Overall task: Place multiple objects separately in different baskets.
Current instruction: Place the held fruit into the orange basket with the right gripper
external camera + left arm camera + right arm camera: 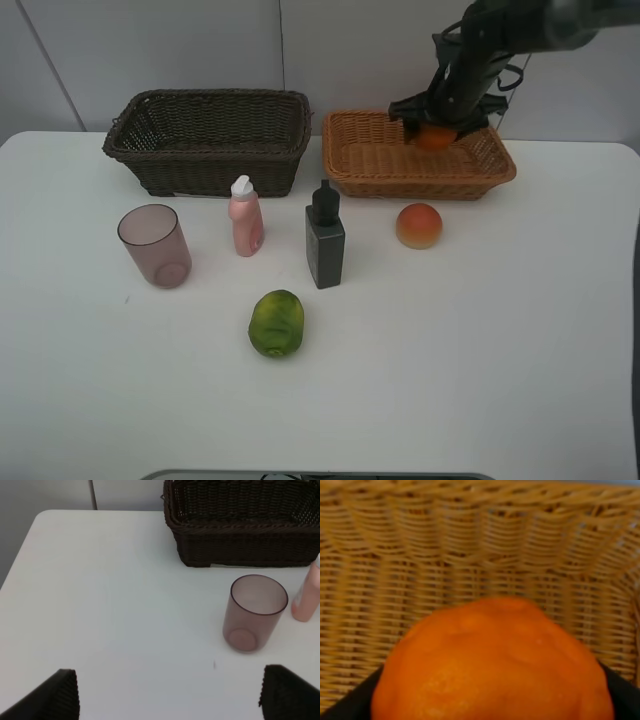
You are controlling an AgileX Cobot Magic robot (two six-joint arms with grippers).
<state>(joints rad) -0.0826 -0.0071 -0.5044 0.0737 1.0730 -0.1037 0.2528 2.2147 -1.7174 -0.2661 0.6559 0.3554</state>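
Note:
My right gripper point(436, 130) is shut on the orange point(435, 137) and holds it over the light orange-tan basket point(370, 172). In the right wrist view the orange point(492, 665) fills the lower frame above the basket's weave point(470, 570). The dark brown basket point(205, 140) stands at the back left. On the table lie the peach-like fruit point(419, 225), green round fruit point(276, 323), dark square bottle point(324, 238), pink bottle point(245, 217) and mauve cup point(155, 246). My left gripper point(167, 695) is open, well above the table near the cup point(254, 613).
The white table point(500, 340) ends at a pale wall behind the baskets. In the left wrist view the dark brown basket point(240, 525) stands behind the cup, and the pink bottle point(307, 597) shows at the edge.

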